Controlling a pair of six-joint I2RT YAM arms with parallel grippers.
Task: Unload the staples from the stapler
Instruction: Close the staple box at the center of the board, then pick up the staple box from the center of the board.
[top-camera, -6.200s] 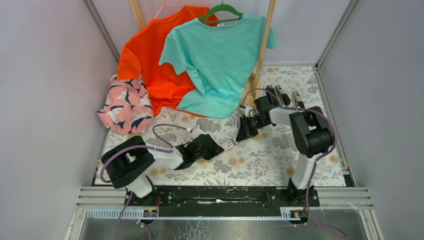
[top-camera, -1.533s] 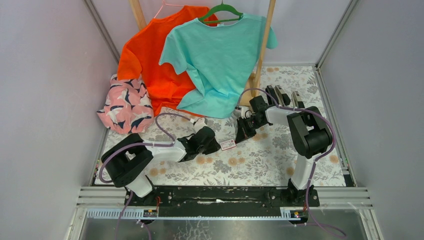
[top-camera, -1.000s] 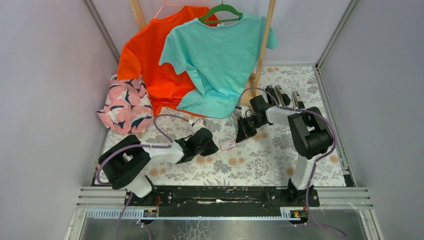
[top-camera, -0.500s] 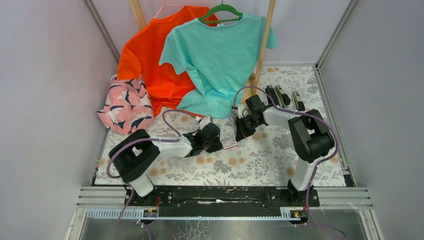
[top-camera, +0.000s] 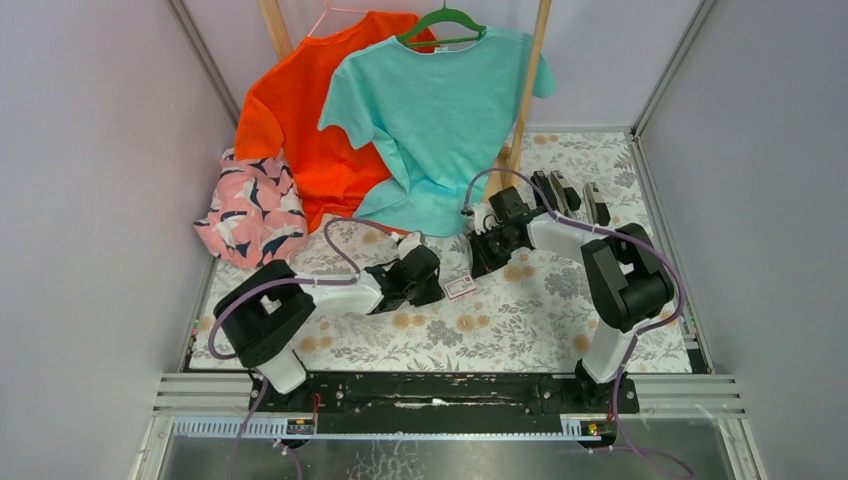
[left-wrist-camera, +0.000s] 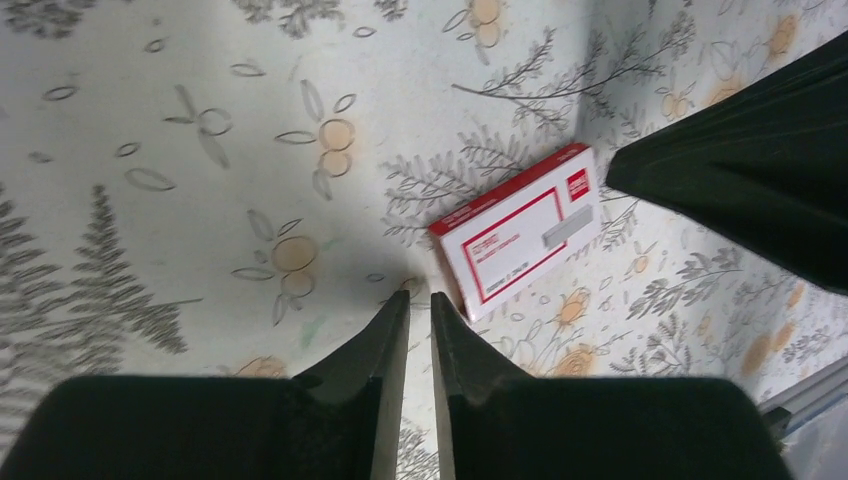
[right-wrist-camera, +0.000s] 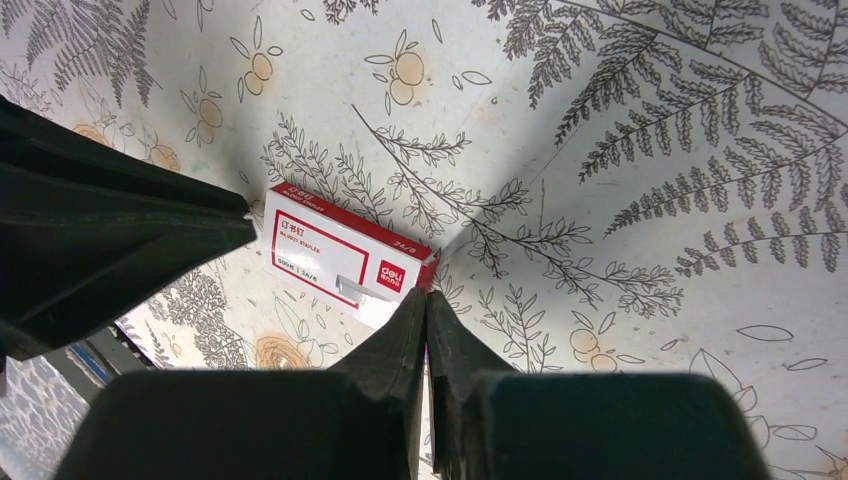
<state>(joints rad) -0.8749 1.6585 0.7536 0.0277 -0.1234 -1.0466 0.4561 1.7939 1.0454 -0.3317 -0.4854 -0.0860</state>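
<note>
Left gripper (left-wrist-camera: 418, 300) is slightly open and empty, right gripper (right-wrist-camera: 427, 296) is clenched on nothing, tips just beside a small red-and-white box (left-wrist-camera: 520, 228). What look like staplers (top-camera: 562, 190) sit behind the right arm; the box is marked as staples. Either tip could shove the box by accident.

Staple box (top-camera: 458, 287) lies flat on the surface (top-camera: 520, 320), between left gripper (left-wrist-camera: 418, 300) and right gripper (right-wrist-camera: 427, 295). Staplers (top-camera: 562, 190) sit behind it, right rear. Shirts (top-camera: 440, 110) hang at the back.
</note>
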